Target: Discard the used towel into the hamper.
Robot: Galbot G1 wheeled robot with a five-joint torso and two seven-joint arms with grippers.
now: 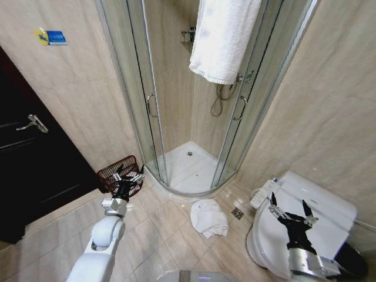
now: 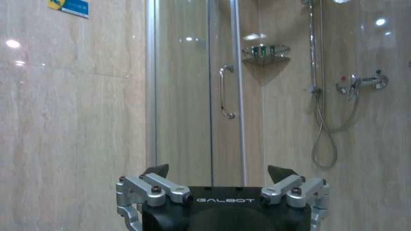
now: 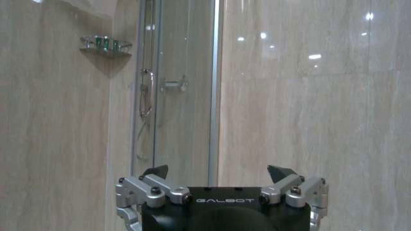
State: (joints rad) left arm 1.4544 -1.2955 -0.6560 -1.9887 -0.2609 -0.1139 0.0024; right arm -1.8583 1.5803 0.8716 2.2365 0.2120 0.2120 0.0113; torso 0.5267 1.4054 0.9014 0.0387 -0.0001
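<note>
- Towel (image 1: 209, 217) is the thing to move: a crumpled white heap on the tiled floor (image 1: 164, 235), just outside the shower enclosure (image 1: 194, 106) and near the floor drain (image 1: 237, 213), with nothing gripping it
- Hamper (image 1: 117, 171), the dark reddish-brown wire basket, stands at the far left against the wall beside the dark door (image 1: 35, 170), well apart from the heap; I cannot tell what lies inside it
- Left pincer (image 1: 128, 176) hovers just in front of the hamper, jaws spread wide and carrying nothing; its own wrist view shows both tips parted against the shower glass
- Right pincer (image 1: 292, 212) hangs above the closed toilet lid (image 1: 317, 217), likewise spread and carrying nothing, beside the heap but not touching it
- A second white cloth (image 1: 223, 35) hangs over the shower top, untouched
- By my reading the task has barely begun: the grasp, the carry across the floor and the drop into the hamper are all left
</note>
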